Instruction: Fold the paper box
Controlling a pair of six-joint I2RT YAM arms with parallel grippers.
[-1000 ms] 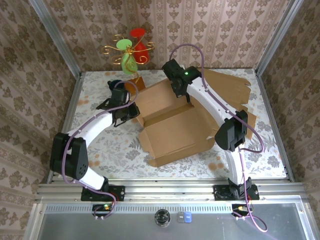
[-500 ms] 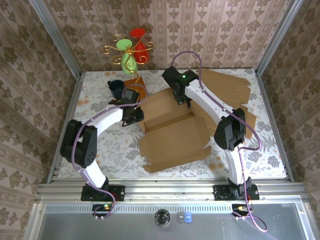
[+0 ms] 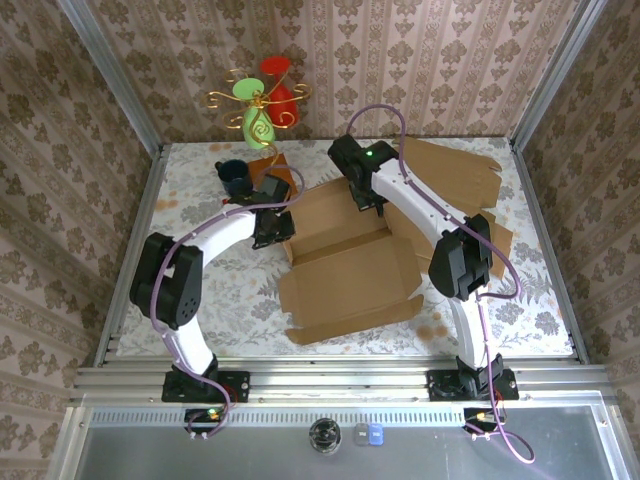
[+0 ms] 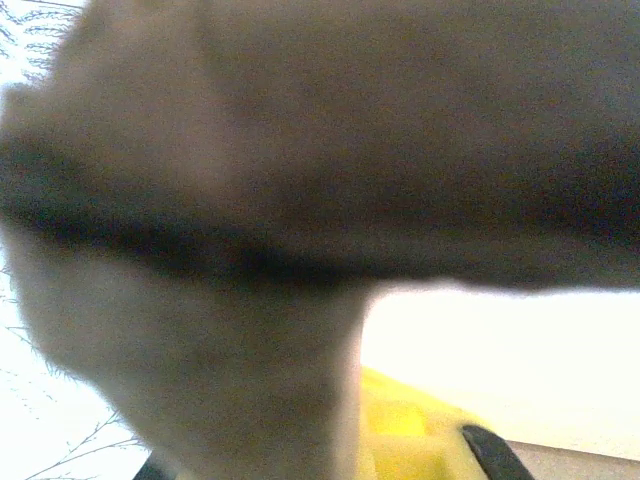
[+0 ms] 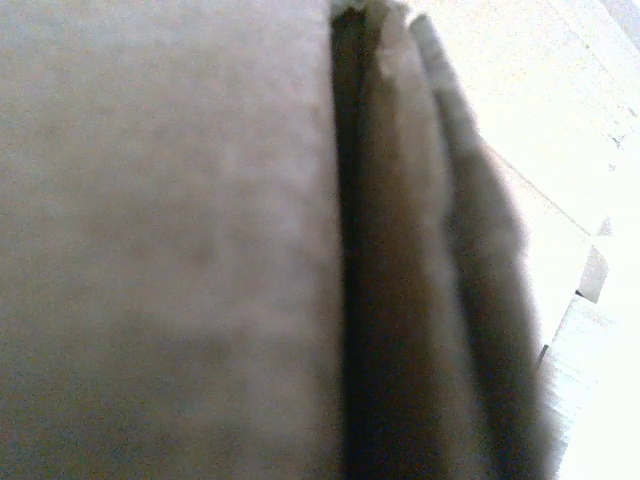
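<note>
The brown paper box (image 3: 345,275) lies half-folded in the middle of the table, its back panel (image 3: 325,212) raised and its front panel flat. My left gripper (image 3: 272,228) is at the box's left rear corner. Blurred cardboard (image 4: 300,150) sits right up against the left wrist camera and hides the jaws, so no grip shows. My right gripper (image 3: 375,205) presses at the right end of the back panel. Brown cardboard (image 5: 160,250) with a dark fold line covers its fingers in the right wrist view.
A stack of flat cardboard sheets (image 3: 460,175) lies at the back right under the right arm. A dark cup (image 3: 236,177), a small brown block (image 3: 283,172) and a colourful wire ornament (image 3: 262,105) stand at the back left. Metal rails and papered walls enclose the table.
My left gripper moved down a little at the box's left rear corner. The right gripper slid slightly forward along the back panel, and the box shifted a little.
</note>
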